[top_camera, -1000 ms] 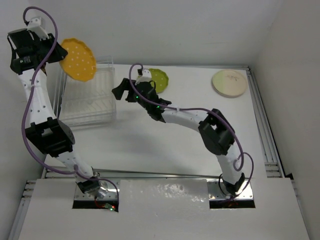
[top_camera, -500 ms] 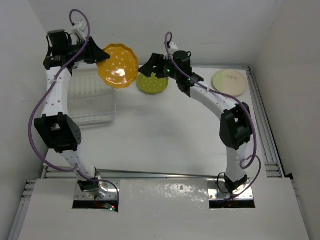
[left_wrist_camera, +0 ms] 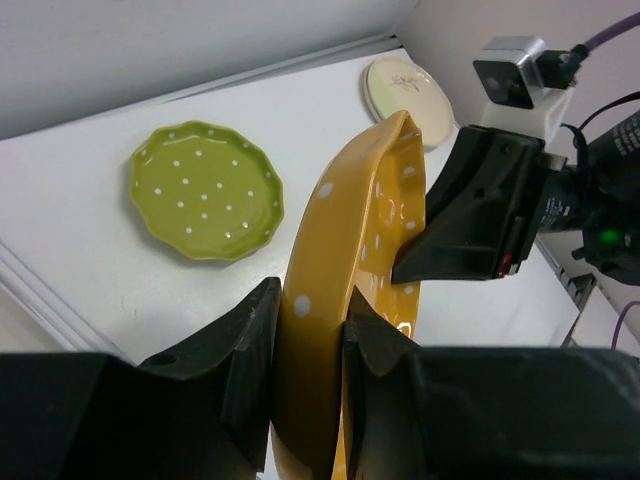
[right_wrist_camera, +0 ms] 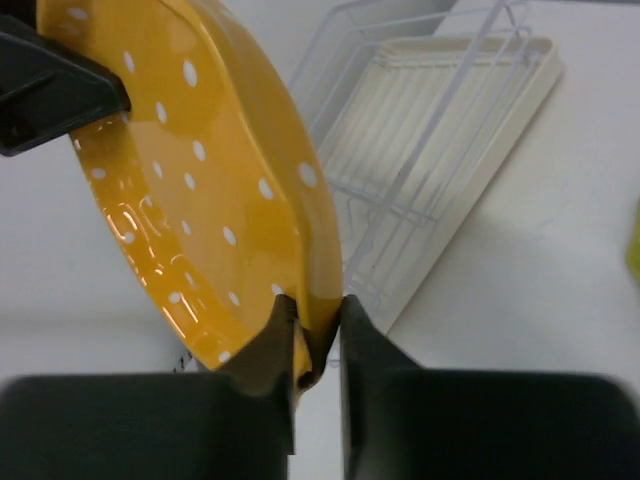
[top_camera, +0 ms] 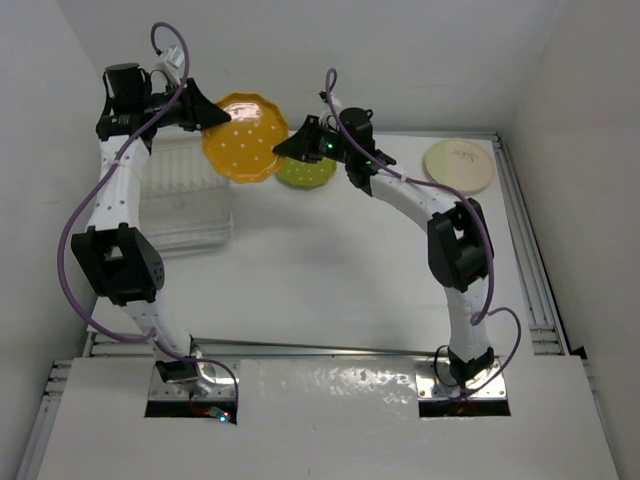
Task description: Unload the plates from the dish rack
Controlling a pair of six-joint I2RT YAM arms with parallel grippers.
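Top external view showed me the orange-yellow dotted plate [top_camera: 243,150] held up in the air between the two arms, over the far part of the table [top_camera: 330,270], just off the right side of the dish rack [top_camera: 185,205]. The left gripper [top_camera: 207,115] gripped the plate's left rim and the right gripper [top_camera: 287,150] met it from the opposite side.

On the left wrist camera I saw the left fingers [left_wrist_camera: 250,350] clenched on the rim, one on each face, with the plate standing on edge and running away from the claw. The right claw's black fingers pressed against its far rim.

On the right wrist camera the right fingers [right_wrist_camera: 275,335] straddled the lower edge of the plate, closed onto it from both sides, with the dotted face tilting up and to the left above them. Behind the plate the rack sat on the table, and its slots that I could see held nothing.

The lime green plate [left_wrist_camera: 205,190] lay flat on the table near the far edge, partly under the held plate as seen from above. The plain cream plate [top_camera: 459,165] lay flat near the far right corner.
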